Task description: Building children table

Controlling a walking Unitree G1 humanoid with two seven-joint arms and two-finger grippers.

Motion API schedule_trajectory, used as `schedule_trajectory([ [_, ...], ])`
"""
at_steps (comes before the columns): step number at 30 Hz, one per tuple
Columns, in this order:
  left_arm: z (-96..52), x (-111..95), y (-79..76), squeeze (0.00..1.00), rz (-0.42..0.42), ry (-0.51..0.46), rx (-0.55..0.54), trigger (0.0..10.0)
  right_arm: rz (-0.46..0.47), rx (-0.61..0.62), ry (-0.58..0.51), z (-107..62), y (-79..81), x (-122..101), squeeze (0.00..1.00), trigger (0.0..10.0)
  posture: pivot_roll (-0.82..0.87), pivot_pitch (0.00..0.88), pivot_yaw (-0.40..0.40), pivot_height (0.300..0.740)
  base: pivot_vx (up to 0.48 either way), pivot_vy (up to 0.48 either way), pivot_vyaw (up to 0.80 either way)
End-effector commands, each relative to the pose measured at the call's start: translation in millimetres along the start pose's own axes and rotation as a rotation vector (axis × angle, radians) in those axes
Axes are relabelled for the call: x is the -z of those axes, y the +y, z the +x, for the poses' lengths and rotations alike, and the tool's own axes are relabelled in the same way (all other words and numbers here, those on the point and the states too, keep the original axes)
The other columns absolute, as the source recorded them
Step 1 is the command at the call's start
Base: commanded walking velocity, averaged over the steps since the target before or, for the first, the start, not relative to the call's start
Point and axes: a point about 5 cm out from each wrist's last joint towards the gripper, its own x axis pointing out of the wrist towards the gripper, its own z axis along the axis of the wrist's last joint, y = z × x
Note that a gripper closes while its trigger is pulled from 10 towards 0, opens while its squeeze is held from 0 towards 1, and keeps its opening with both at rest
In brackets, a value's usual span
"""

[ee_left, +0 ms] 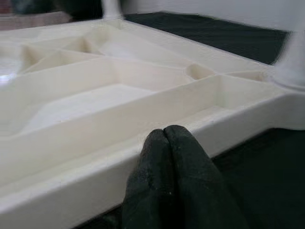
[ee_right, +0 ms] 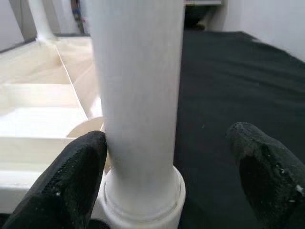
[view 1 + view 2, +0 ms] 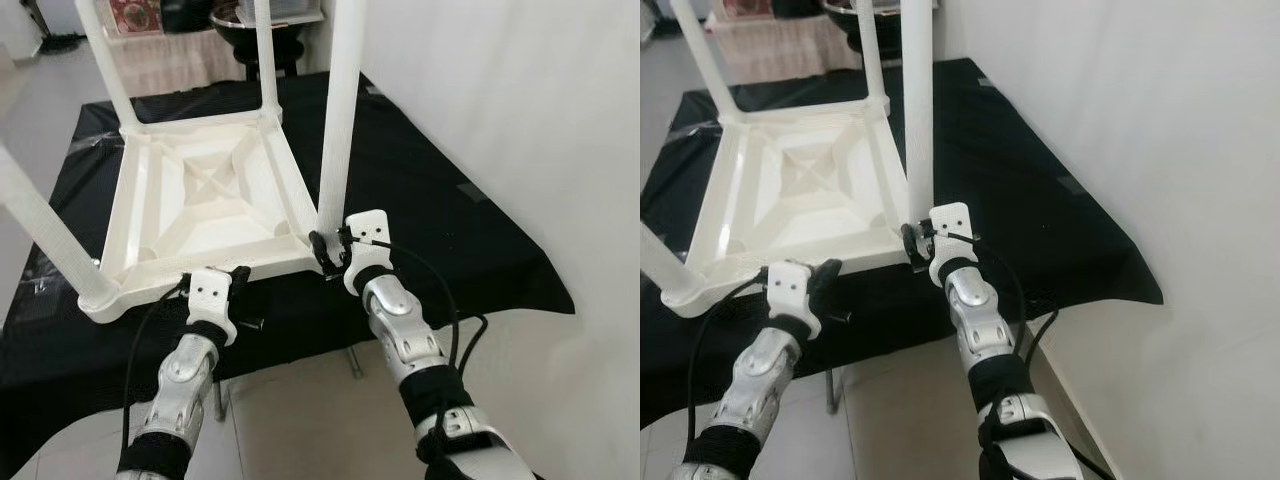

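Black-covered bench [image 3: 450, 220] against white wall at 3 o'clock; pale tiled floor beneath. White children table [image 3: 200, 200] upside down on bench, legs up. Right gripper [image 3: 330, 250] at table's near right corner, jaws wide, straddling base of leg [image 3: 338, 110]; one finger touching leg, other apart. Left gripper [image 1: 164, 143] at table's near rim, 6 o'clock edge, jaws pressed together, empty, just beside rim. Dark bowl-like object [image 3: 255, 30] at 12 o'clock beyond bench.

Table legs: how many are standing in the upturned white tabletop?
4: one at each corner. Near-right leg by the right gripper, near-left leg, far-left leg, far-right leg.
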Motion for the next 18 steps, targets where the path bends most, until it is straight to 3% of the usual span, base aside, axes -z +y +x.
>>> schedule_trajectory([
  [1,-1.8,7,15.7,0.0,-0.02,0.063,-0.069,10.0,0.013,0.036,-0.019,-4.4,-10.6,3,1.0,10.0,-0.08,0.0,0.054,0.74,0.0,0.0,0.0],
  [5,0.5,11,18.7,0.0,-0.031,0.098,-0.071,10.0,0.013,0.039,-0.038,-5.9,-14.4,7,1.0,10.0,-0.08,0.0,0.061,0.74,0.0,0.0,0.0],
  [6,-3.0,12,21.4,0.0,-0.085,0.116,-0.072,10.0,0.021,0.043,-0.034,-19.7,-15.5,15,0.45,10.0,-0.09,0.0,0.084,0.74,0.0,0.0,0.0],
  [7,-3.0,12,21.4,0.0,-0.085,0.116,-0.072,10.0,0.021,0.043,-0.034,-19.7,-15.5,15,0.45,10.0,-0.09,0.0,0.084,0.74,0.0,0.0,0.0],
  [8,-12.9,8,23.5,0.0,-0.102,0.112,-0.103,10.0,0.009,0.064,0.013,-42.4,-20.0,31,0.0,10.0,-0.08,0.007,0.071,0.74,0.0,0.0,0.0],
  [12,-16.1,7,23.7,0.0,-0.079,0.106,-0.126,10.0,-0.007,0.075,0.041,-49.0,-22.0,35,0.0,10.0,-0.07,0.007,0.067,0.74,0.0,0.0,0.0],
  [14,-24.7,0,15.6,0.0,-0.005,0.063,-0.124,10.0,-0.021,0.111,0.102,-51.5,-26.1,42,0.0,10.0,-0.04,0.03,0.042,0.74,0.0,0.0,0.0],
  [15,-24.7,0,15.6,0.0,-0.005,0.063,-0.124,10.0,-0.021,0.111,0.102,-51.5,-26.1,42,0.0,10.0,-0.04,0.03,0.042,0.74,0.0,0.0,0.0],
  [18,-35.8,-6,1.0,0.0,0.099,0.033,-0.063,10.0,-0.081,0.155,0.121,-51.7,-30.0,42,0.0,10.0,-0.03,0.041,0.027,0.74,0.0,0.0,0.0],
])
